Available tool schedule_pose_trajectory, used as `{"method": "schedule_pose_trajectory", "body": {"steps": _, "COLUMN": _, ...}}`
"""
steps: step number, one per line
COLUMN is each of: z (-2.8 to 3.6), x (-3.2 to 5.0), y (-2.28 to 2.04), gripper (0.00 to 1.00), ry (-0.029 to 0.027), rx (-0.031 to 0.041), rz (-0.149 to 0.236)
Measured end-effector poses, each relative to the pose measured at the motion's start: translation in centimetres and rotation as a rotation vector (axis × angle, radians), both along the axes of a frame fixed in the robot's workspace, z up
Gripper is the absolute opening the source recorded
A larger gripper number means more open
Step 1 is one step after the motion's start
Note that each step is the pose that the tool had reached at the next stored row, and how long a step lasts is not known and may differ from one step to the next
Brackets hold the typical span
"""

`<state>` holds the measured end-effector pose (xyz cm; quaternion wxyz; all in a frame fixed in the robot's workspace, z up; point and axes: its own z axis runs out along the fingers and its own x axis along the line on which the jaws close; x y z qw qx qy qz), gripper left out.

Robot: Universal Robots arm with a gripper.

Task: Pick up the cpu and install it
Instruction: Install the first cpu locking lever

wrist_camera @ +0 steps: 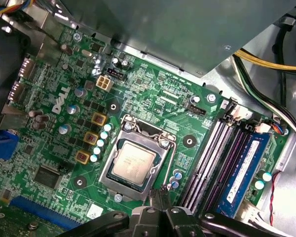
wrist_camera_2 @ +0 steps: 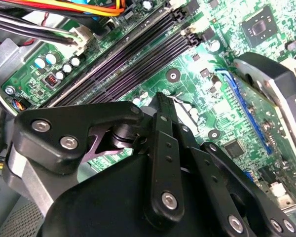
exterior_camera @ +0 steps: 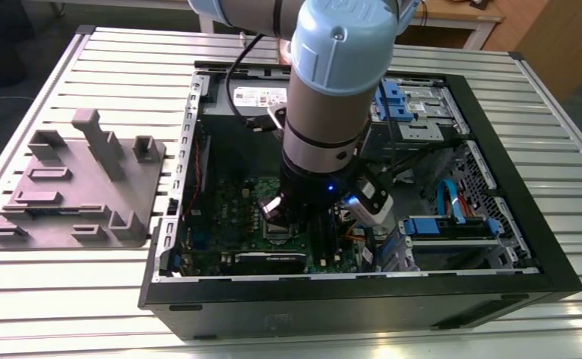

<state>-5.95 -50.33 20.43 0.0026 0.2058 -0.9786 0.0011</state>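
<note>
Cpu (wrist_camera: 133, 165) in its metal-framed socket (wrist_camera: 106, 170) — claw (wrist_camera: 160, 191) just beside it, tips pressed together, empty

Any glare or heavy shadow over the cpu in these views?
First wrist view: the cpu is evenly lit, no glare; second wrist view: a bright glare patch on the green board; exterior view: the arm covers the board, the case interior dim.

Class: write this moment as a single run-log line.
arm: down inside computer case | gripper: over motherboard, beside socket | cpu: lying in socket, not held | grey tray: on table, outside case
</note>
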Motion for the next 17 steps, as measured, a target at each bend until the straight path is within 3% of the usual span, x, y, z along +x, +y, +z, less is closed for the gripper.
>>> {"method": "schedule_pose_trajectory", "body": {"steps": 12, "z": -0.29, "x": -0.04, "y": -0.20, "gripper": 0.10, "ry": -0.0001, "rx": 0.0002, "rz": 0.017}}
{"method": "schedule_pose_trajectory", "body": {"steps": 17, "z": -0.77, "x": -0.06, "y": -0.31, "gripper": 0.10, "ry": -0.0003, "rx": 0.0000, "rz": 0.019}}
